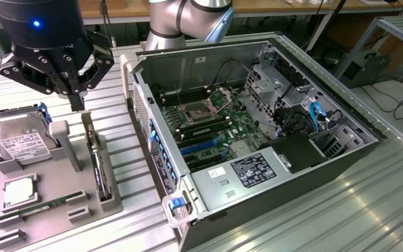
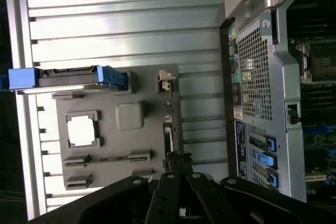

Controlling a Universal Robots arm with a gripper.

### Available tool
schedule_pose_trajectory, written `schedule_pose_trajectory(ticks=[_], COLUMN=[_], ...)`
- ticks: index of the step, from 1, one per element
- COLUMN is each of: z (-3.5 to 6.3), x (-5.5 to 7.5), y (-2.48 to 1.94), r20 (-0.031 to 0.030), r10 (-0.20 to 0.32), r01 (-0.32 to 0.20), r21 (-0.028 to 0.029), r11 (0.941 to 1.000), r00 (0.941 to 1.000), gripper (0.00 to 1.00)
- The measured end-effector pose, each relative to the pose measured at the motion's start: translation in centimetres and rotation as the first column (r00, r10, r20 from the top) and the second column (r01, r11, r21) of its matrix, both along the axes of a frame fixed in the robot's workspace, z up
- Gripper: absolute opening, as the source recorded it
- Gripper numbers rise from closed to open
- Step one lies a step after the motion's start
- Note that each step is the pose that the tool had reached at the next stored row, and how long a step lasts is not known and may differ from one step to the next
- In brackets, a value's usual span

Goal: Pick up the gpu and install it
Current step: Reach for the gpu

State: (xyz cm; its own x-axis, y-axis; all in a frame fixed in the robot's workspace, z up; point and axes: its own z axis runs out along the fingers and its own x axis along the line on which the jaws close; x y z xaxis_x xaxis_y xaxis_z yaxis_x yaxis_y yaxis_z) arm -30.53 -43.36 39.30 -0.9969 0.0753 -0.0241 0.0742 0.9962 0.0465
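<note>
The gpu (image 1: 97, 157) stands on edge in a slot along the tray (image 1: 48, 197), likely so its top edge offers a pinch. Above the tray, the gripper (image 1: 77, 105) hovers over that slot, fingers pressed together, empty.

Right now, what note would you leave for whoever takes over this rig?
Tool: shut, holding nothing, hanging above the tray near one end of the gpu.
Gpu: standing edge-on in its tray slot, untouched, to the exterior view's left of the open computer case.
Done: nothing yet.
Left: pick up the gpu and install it in the case.
</note>
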Motion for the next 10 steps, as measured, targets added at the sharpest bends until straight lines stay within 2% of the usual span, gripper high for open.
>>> schedule_pose_trajectory(ticks=[3, 10], z=[-0.01, -0.02], x=[-0.29, -0.57], y=[0.17, 0.17], r20=[-0.0002, -0.0001], r10=[0.0, 0.0], r01=[0.0, 0.0], r21=[-0.0001, 0.0], r11=[1.0, 1.0], r00=[1.0, 1.0], gripper=[0.11, 0.11])
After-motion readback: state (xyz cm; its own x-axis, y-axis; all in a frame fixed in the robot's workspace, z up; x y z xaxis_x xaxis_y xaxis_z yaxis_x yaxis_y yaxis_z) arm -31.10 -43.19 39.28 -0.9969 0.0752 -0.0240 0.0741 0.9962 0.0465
